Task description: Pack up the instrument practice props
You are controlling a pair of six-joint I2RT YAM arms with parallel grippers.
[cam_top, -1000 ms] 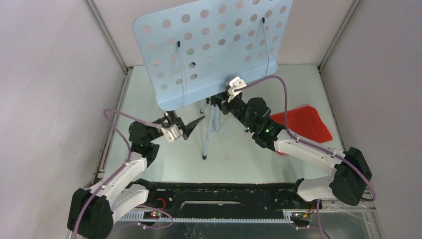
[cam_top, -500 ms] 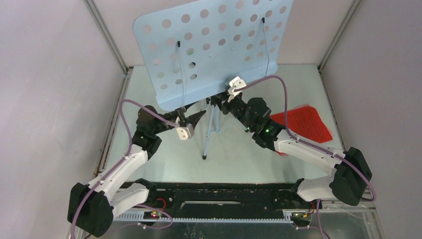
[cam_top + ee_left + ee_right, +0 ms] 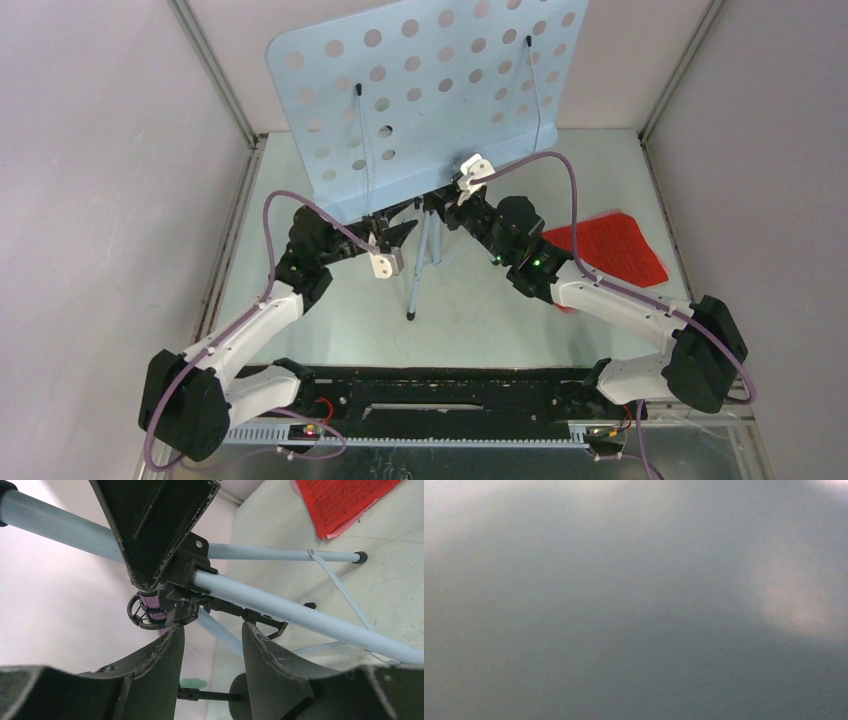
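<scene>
Tripod (image 3: 427,252), left tool (image 3: 398,230) nearer now

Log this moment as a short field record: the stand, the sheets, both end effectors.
music desk: mounted on top of the tripod
tripod: standing on the table, legs spread
red score sheet: flat on the table, right of the tripod
left end effector: open, fingertips just short of the tripod's black hub
right end effector: at the hub under the desk; grip cannot be told
right wrist view: blurred grey, shows nothing
</scene>
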